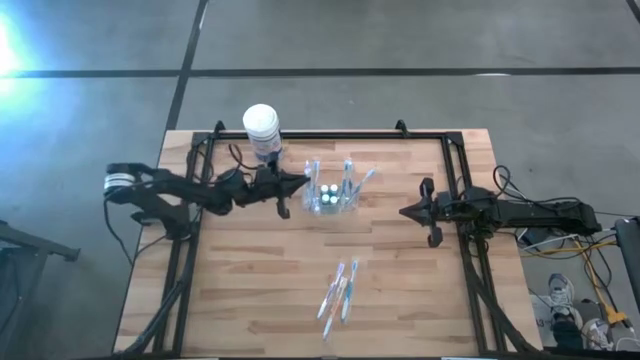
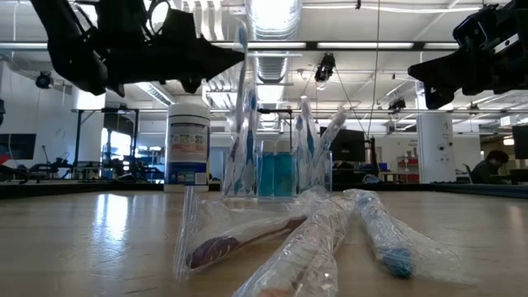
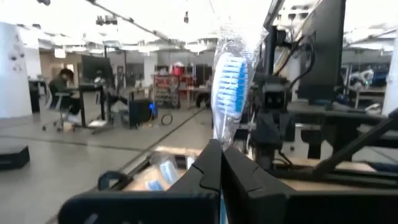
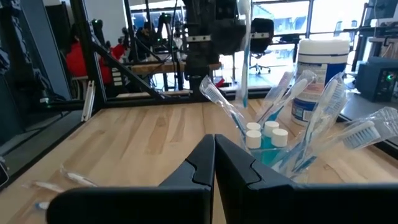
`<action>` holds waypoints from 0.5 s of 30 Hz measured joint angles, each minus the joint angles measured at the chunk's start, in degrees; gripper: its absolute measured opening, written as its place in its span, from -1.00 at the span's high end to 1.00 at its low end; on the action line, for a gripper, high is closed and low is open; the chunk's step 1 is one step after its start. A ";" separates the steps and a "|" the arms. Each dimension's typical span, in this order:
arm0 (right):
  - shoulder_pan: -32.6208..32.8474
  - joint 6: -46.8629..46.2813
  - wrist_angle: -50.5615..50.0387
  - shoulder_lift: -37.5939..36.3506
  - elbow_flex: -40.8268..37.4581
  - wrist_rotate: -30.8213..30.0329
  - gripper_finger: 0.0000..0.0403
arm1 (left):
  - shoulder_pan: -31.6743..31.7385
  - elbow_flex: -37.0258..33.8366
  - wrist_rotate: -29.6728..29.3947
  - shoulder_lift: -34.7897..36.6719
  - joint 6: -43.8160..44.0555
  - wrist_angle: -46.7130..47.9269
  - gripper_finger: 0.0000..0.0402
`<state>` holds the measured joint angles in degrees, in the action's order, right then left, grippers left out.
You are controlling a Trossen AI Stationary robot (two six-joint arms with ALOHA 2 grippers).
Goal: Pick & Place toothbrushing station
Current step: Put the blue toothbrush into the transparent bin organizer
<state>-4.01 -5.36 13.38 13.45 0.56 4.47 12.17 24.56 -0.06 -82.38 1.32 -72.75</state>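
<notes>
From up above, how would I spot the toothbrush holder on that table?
Find the wooden table; near its far edge stands a white tub. Just right of it, mid-table, is the holder: clear plastic, with wrapped toothbrushes fanning out and white-capped blue tubes inside, unlike the opaque tub.

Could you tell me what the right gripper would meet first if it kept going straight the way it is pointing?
Most likely the toothbrushing station; the shut right gripper points across bare table toward it, though it may pass above.
</notes>
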 joint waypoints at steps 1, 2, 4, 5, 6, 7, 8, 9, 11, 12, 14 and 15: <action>0.00 0.00 0.07 0.17 0.00 0.02 0.96 | 0.24 0.00 -0.06 -0.99 0.02 -1.23 1.00; 0.00 0.00 0.13 0.25 0.00 0.01 0.96 | 0.55 -0.04 -0.33 -2.07 0.14 -1.72 1.00; 0.00 0.00 0.14 0.25 0.00 0.00 0.96 | 1.07 -0.20 -0.79 -3.96 0.80 -1.90 1.00; 0.00 0.00 0.16 0.23 0.00 0.01 0.96 | 1.30 -0.22 -0.89 -4.78 1.09 -2.47 1.00; 0.00 0.00 0.16 0.23 0.00 0.00 0.96 | 1.49 -0.21 -0.96 -5.43 1.39 -3.34 1.00; 0.00 0.00 0.18 0.23 0.00 0.00 0.96 | 1.63 -0.20 -0.98 -6.19 1.81 -4.04 1.00; 0.00 0.00 0.18 0.23 0.00 0.00 0.96 | 1.70 -0.20 -0.99 -7.02 2.13 -4.32 1.00; 0.00 0.00 0.20 0.23 0.00 0.00 0.96 | 1.72 -0.20 -1.01 -7.94 2.25 -4.39 1.00; 0.00 0.00 0.20 0.23 0.00 0.00 0.96 | 1.74 -0.22 -1.02 -9.57 2.39 -5.42 1.00; 0.00 0.00 0.20 0.23 0.00 0.00 0.96 | 1.76 -0.22 -1.08 -10.15 2.68 -6.66 1.00; 0.00 0.00 0.21 0.23 0.00 0.00 0.96 | 1.76 -0.20 -1.24 -11.43 3.10 -8.45 1.00; 0.00 0.00 0.20 0.23 0.00 0.00 0.96 | 1.76 -0.20 -1.35 -12.16 3.14 -8.59 1.00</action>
<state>-4.01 -5.37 13.58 13.67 0.56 4.47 13.93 24.36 -1.41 -94.54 4.46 -81.34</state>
